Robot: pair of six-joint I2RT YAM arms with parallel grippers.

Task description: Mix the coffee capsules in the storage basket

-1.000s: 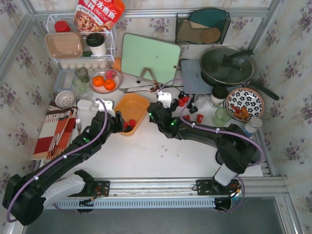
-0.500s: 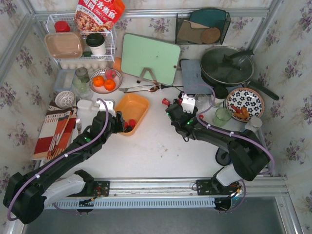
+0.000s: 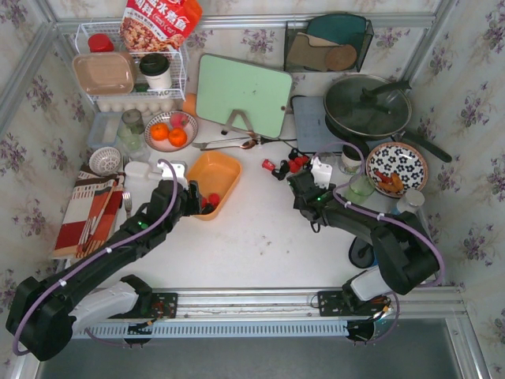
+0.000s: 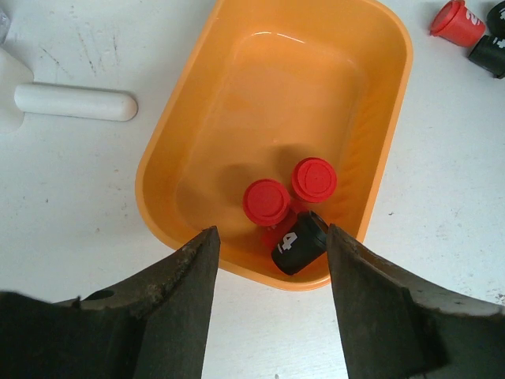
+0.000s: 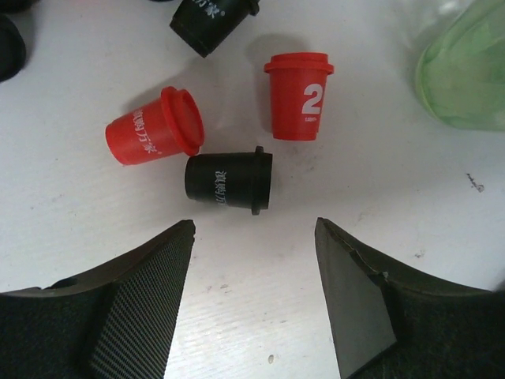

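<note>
The orange storage basket [image 3: 219,170] [image 4: 162,150] lies left of centre on the table. Two red coffee capsules [image 4: 267,202] and a black one [image 4: 300,242] lie in its near end. My left gripper [image 3: 196,204] [image 4: 270,232] hangs open just short of the basket's near rim, with nothing between its fingers. More capsules lie loose on the table to the right [image 3: 296,163]: a black one on its side [image 5: 229,180], a red one on its side [image 5: 154,126] and a red one marked 2 [image 5: 297,95]. My right gripper [image 3: 295,178] [image 5: 254,225] is open just short of the black one, holding nothing.
A green glass [image 3: 360,188] [image 5: 465,71] stands right of the loose capsules, with a flowered plate [image 3: 397,167] and a lidded pan [image 3: 367,106] beyond. A green cutting board [image 3: 243,95], a bowl of oranges [image 3: 170,133] and a white wire rack [image 3: 130,71] stand at the back.
My right gripper has swung right, from beside the basket to the loose capsules, and its jaws have widened. The left arm has not moved.
</note>
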